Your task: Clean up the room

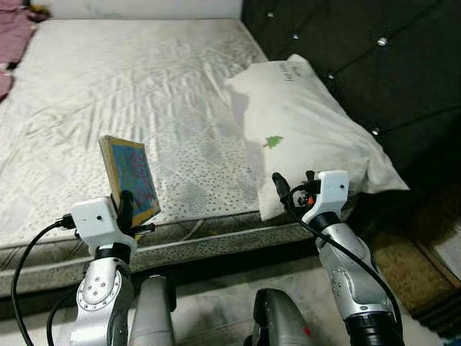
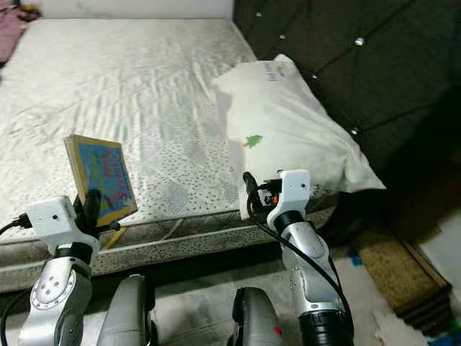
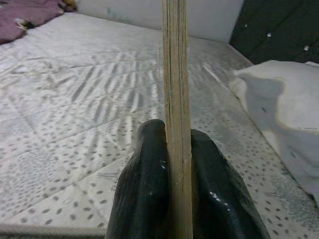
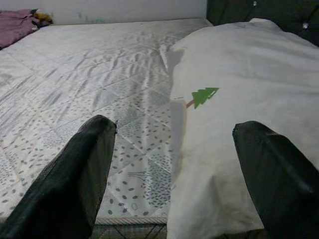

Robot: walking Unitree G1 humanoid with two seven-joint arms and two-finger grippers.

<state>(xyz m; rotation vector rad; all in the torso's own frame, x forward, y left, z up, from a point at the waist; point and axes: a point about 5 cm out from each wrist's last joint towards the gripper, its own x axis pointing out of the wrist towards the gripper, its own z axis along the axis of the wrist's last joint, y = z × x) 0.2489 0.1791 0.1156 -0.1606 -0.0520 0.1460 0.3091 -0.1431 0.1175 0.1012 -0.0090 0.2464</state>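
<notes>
my left gripper (image 3: 177, 199) is clamped on a thin book (image 1: 130, 177), which stands upright on edge between its fingers (image 3: 144, 189), raised over the near edge of the mattress (image 1: 130, 79). my right gripper (image 4: 172, 169) gapes wide with nothing in it, the white pillow (image 1: 310, 122) just ahead of its tips. far beyond the left gripper there's purple cloth (image 1: 14, 36), maybe clothing.
</notes>
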